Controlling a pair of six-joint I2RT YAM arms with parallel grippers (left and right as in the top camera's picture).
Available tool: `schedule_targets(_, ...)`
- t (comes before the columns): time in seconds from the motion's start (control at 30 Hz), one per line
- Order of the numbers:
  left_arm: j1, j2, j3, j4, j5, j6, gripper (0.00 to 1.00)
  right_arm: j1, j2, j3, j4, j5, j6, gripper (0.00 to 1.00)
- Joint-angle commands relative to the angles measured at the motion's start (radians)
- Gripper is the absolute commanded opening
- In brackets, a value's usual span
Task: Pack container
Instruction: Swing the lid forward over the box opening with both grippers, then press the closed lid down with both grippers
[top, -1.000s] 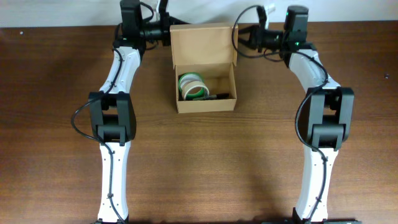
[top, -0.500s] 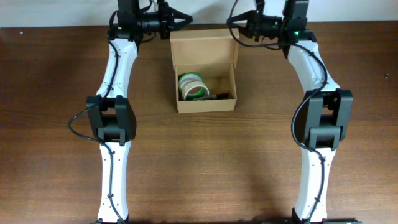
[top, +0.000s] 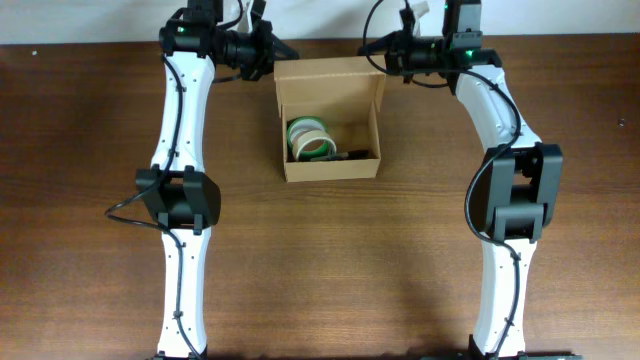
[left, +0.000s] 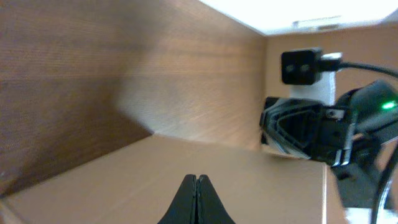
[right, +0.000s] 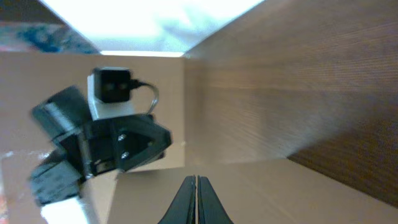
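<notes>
The tan cardboard container (top: 331, 168) stands open at the back middle of the table, its flap lid (top: 328, 80) raised behind it. Inside lie green and white tape rolls (top: 310, 138) and a small black item (top: 350, 155). My left gripper (top: 283, 48) is shut at the lid's back left corner. My right gripper (top: 373, 56) is shut at its back right corner. In the left wrist view the shut fingers (left: 196, 182) rest against the lid (left: 112, 186). In the right wrist view the shut fingers (right: 196, 182) rest against the lid (right: 280, 193).
Dark wooden table (top: 90, 200) all round the box. The table's back edge and a white wall lie just behind both grippers. Each wrist view shows the other arm's gripper across the lid: the right one (left: 305, 127), the left one (right: 118, 143).
Both grippers have turned behind the lid. The lid looks shorter from above, so it stands more upright than before.
</notes>
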Motion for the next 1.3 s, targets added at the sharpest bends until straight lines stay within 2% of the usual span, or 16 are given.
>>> schedule_targets(0.0, -0.007, 0.009, 0.056, -0.095, -0.089, 0.127, 0.01, 0.029, -0.11, 0.02, -0.075, 0.112, -0.11, 0.04)
schedule_targets(0.2, -0.037, 0.009, 0.105, -0.274, -0.166, 0.219, 0.02, 0.06, -0.225, 0.021, -0.332, 0.305, -0.292, 0.04)
schedule_targets(0.53, -0.064, 0.003, 0.212, -0.485, -0.327, 0.275, 0.02, 0.119, -0.362, 0.021, -0.689, 0.589, -0.541, 0.04)
schedule_targets(0.7, -0.095, -0.035, 0.209, -0.485, -0.327, 0.288, 0.02, 0.146, -0.366, 0.021, -0.806, 0.669, -0.607, 0.04)
schedule_targets(1.07, -0.213, -0.165, 0.2, -0.485, -0.68, 0.273, 0.01, 0.185, -0.366, 0.02, -0.98, 0.854, -0.704, 0.04)
schedule_targets(1.27, -0.226, -0.186, 0.174, -0.485, -0.771, 0.248, 0.02, 0.186, -0.366, 0.02, -1.003, 0.901, -0.75, 0.04)
